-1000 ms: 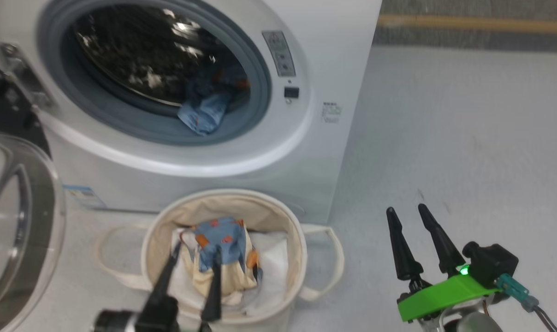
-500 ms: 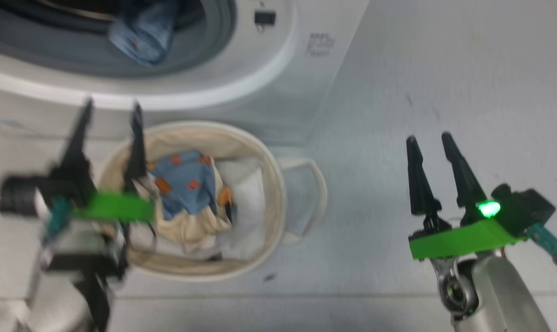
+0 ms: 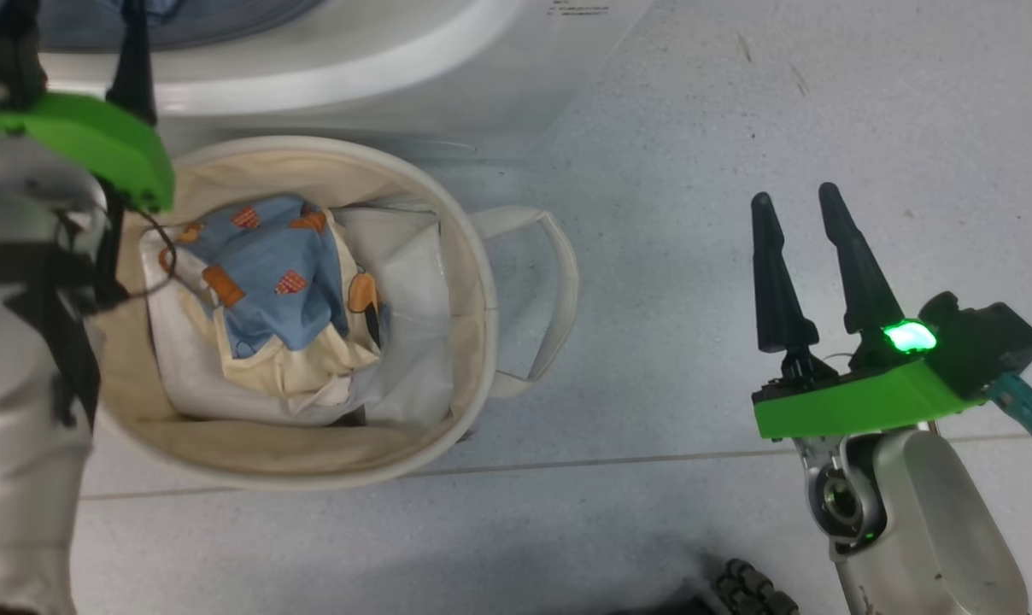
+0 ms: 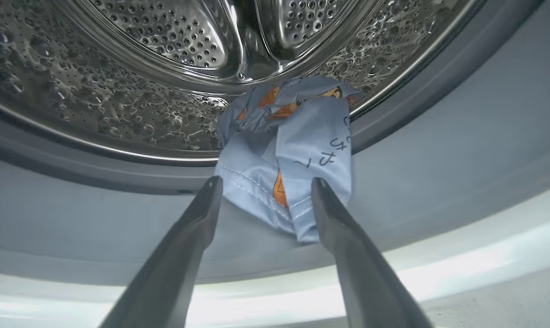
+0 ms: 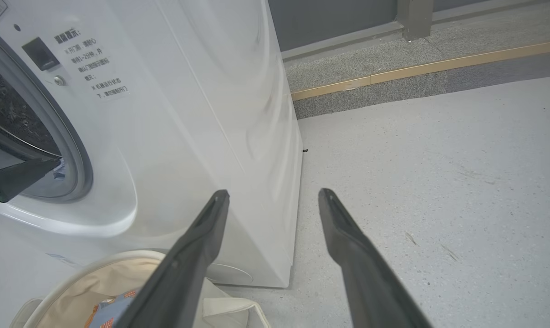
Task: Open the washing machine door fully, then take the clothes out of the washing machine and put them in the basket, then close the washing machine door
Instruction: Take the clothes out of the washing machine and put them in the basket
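Observation:
In the left wrist view my left gripper (image 4: 266, 182) is open at the washing machine's (image 5: 188, 114) drum mouth. Its fingertips flank the lower hem of a light blue garment (image 4: 293, 155) that droops over the grey rubber rim (image 4: 439, 159); nothing is gripped. More of the clothes (image 3: 268, 282), blue and cream, lie in the basket (image 3: 268, 461), which stands on the floor before the machine (image 3: 354, 60). My right gripper (image 3: 798, 205) hangs open and empty over the floor to the basket's right. The washing machine door is out of view.
My left forearm and its green mount (image 3: 80, 141) hang over the basket's left rim. Bare grey floor (image 5: 439, 182) stretches right of the machine to a raised kerb with a yellow strip (image 5: 416, 68). The basket's looped handle (image 3: 559, 282) points toward my right gripper.
The head camera has tilted down. My left gripper came down, open and empty, from above the garment in the basket to the drum mouth. The right gripper has moved down and across.

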`<state>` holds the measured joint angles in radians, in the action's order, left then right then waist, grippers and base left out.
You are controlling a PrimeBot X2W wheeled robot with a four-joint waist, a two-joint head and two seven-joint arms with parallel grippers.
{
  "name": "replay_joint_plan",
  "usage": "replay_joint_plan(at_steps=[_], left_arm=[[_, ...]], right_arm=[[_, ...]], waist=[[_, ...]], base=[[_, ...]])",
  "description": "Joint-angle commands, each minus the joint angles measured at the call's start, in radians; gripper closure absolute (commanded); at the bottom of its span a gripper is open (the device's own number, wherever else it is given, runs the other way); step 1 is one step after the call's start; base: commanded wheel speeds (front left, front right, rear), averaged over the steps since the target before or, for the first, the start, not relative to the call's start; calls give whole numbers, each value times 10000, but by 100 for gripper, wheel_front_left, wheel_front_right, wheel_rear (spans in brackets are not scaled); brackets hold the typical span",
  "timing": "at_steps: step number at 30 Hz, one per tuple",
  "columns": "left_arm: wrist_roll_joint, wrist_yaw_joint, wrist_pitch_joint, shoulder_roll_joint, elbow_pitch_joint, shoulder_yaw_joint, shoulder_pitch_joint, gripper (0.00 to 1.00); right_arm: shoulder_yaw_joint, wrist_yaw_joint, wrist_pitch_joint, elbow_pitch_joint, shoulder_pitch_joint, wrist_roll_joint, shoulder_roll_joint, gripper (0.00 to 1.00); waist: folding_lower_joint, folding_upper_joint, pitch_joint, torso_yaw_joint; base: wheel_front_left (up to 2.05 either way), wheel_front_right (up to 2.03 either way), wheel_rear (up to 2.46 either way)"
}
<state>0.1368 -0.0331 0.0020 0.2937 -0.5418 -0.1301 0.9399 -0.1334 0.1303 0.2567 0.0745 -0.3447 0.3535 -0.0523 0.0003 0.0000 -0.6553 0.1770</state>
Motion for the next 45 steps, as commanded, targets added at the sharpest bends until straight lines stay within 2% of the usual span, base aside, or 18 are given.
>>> replay_joint_plan(at_steps=[1,5,17,24,27,28,29,36,45], left_arm=[[-97,-31,206,490,-15,220,589,0],[-120,-163,746,377,-946,122,1330,0],[-225,78,1364,-25,-2678,-477,3154,0],[-649,-437,1494,-10,-3471,-839,3613,0],[-702,-462,1519,-43,-3712,-941,3664,0],[-717,-427,1520,-67,-3816,-999,3689,38],[-714,-383,1498,-89,-3903,-1041,3707,100],[-649,-295,993,-202,-4303,-1207,3725,100],[-253,-454,-1140,-463,-4075,-1047,3174,100]], right_arm=[[-212,4,51,-283,9,-3,20,0],[-217,4,51,-281,-12,-36,20,0],[-442,4,51,-346,-191,96,20,0],[-416,4,51,-407,-279,137,20,0],[-396,4,51,-438,-311,133,20,0],[-393,4,51,-452,-324,128,20,0],[-393,4,51,-461,-337,123,20,0],[-363,4,51,-469,-366,38,20,0],[-390,4,51,-331,-298,-138,20,0]], waist=[[-3,0,-37,42],[-3,0,-22,71],[-3,0,-458,243],[-3,0,-650,319],[-3,0,-670,322],[-3,0,-677,320],[-3,0,-680,316],[-3,0,-590,183],[-3,0,139,-168]], base=[[0,0,0],[0,0,0],[0,0,0],[0,0,0],[0,0,0],[0,0,0],[0,0,0],[0,0,0],[0,0,0]])
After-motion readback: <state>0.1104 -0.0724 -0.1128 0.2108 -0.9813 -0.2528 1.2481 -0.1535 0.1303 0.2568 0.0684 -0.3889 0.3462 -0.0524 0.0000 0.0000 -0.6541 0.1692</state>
